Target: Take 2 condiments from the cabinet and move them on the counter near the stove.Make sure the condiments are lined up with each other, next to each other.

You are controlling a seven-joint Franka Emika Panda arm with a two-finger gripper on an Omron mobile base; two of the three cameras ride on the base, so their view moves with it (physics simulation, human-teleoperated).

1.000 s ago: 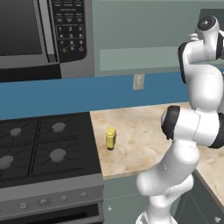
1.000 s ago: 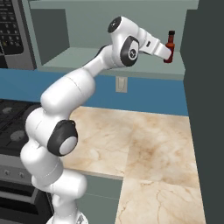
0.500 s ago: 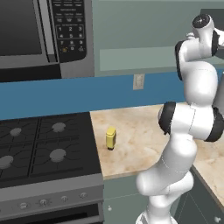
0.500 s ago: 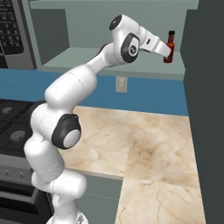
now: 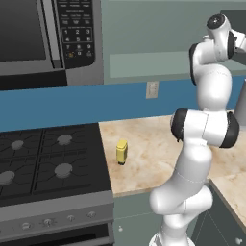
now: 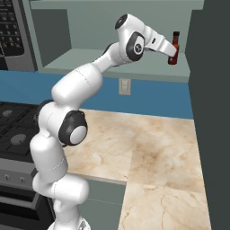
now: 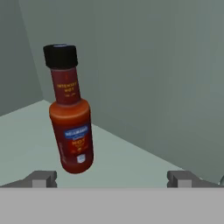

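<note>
One yellow bottle [image 5: 122,152] already sits on the counter [image 5: 153,144] by the stove [image 5: 48,163], and the wide-open gripper [image 7: 113,177] reaches for the red bottle [image 7: 70,113], which stands just ahead, nearer one jaw, so next it must slide closer and squeeze.

Red hot-sauce bottle [image 7: 71,114] upright on cabinet shelf [image 6: 90,63]; yellow bottle [image 5: 121,152] on counter [image 5: 153,144] beside stove [image 5: 48,163].

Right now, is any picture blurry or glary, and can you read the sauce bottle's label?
Hand view: sauce bottle fairly sharp, label text too soft to read, no glare. Left base view: flat even light, mustard bottle small with a faint shadow. Right base view: clear, counter evenly lit.
</note>
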